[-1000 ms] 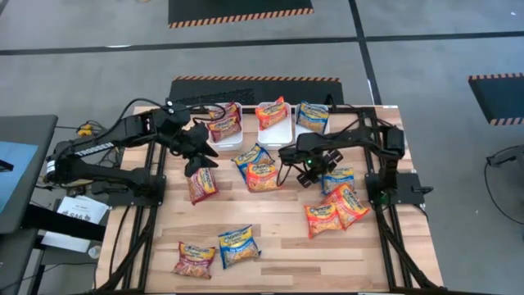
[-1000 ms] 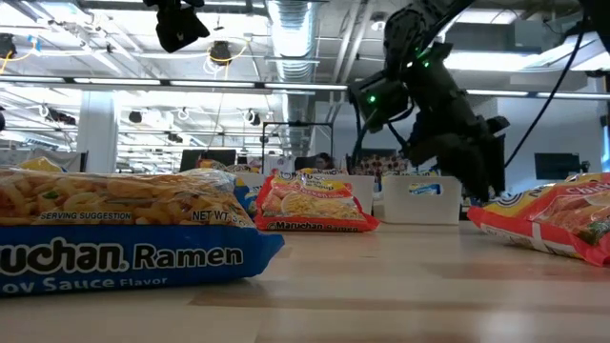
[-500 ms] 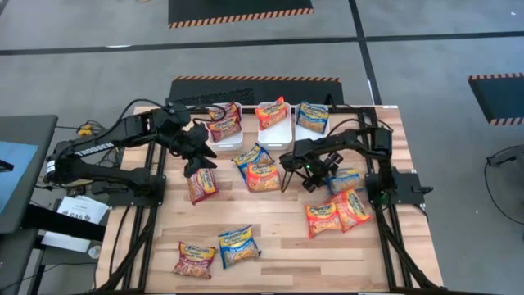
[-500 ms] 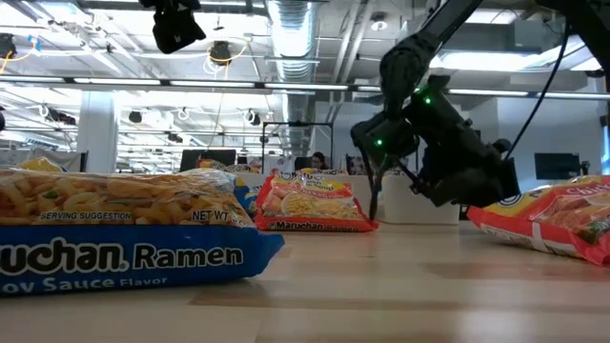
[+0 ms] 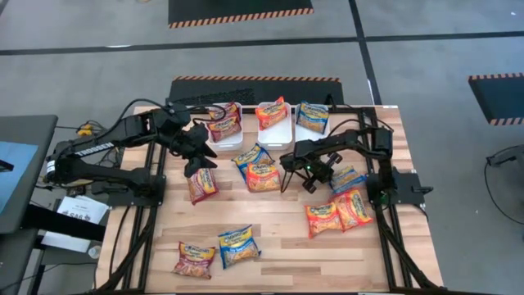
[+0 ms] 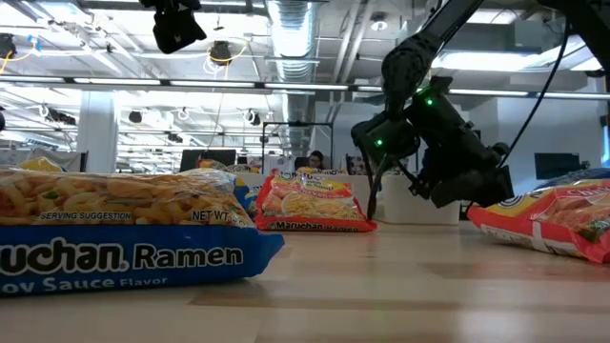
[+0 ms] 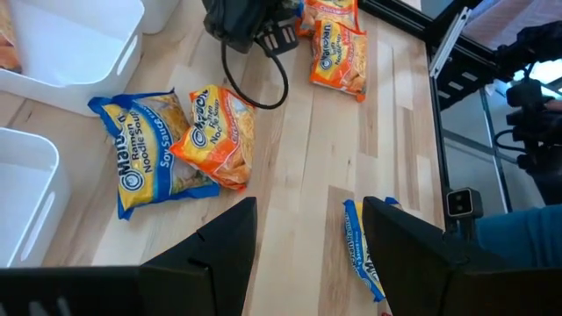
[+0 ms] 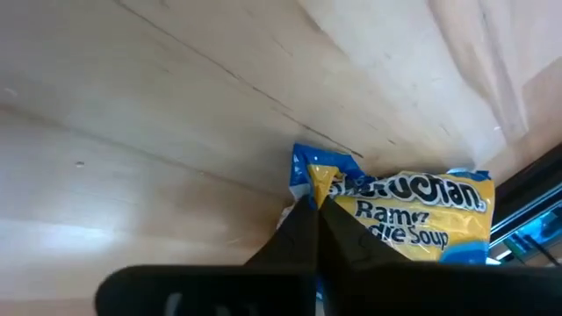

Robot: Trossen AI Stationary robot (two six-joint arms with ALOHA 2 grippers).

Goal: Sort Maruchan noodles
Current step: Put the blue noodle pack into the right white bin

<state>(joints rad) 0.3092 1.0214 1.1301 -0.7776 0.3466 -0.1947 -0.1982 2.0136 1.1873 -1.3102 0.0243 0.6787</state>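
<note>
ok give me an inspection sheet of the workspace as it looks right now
surface: wooden table, bare planks between the packets.
job's things: Maruchan noodles loose on the table: a blue and orange pair mid-table, a maroon packet under the left arm, a maroon and blue pair at the near edge, two orange packets and a blue packet on the right. Packets also lie in the white bins at the far edge.
clutter: nothing seen.
grippers: left gripper open above the maroon packet; right gripper shut on the blue packet's corner.
cables: black cable loop by the right arm.
surroundings: grey floor, striped mats, a monitor left of the table.
</note>
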